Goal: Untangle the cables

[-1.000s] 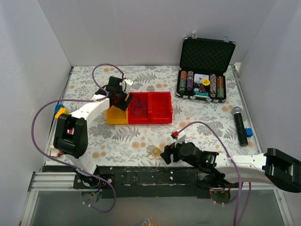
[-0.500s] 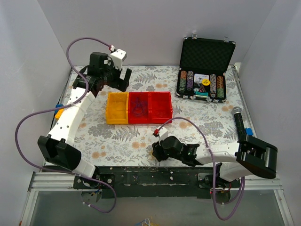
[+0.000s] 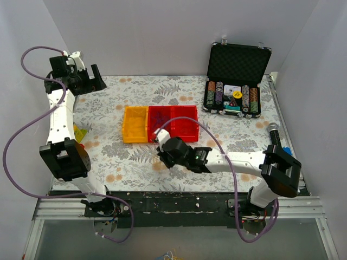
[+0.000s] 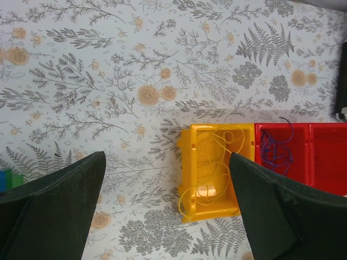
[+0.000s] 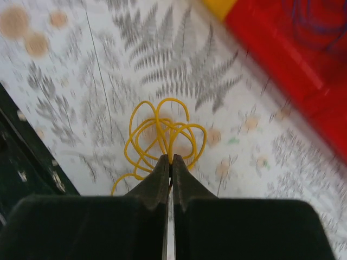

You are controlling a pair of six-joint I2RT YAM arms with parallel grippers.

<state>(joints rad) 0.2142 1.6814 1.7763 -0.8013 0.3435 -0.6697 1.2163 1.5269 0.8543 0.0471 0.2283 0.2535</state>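
Note:
My right gripper is shut on a small coil of yellow cable, which loops out from its tips just above the floral tablecloth. From above, that gripper sits just in front of the red bin. A thin yellow cable lies in the yellow bin, one loop spilling over its left wall. A blue-purple cable lies in the red bin's left compartment. My left gripper hangs high at the back left, open and empty, its fingers wide apart.
An open black case of poker chips stands at the back right. A black microphone and a small blue piece lie by the right edge. A yellow and blue toy sits near the left wall.
My right gripper reached the yellow coil near the front edge, shut on it and carried it left toward the bins. My left arm rose from the bins to the back left, jaws opening fully.

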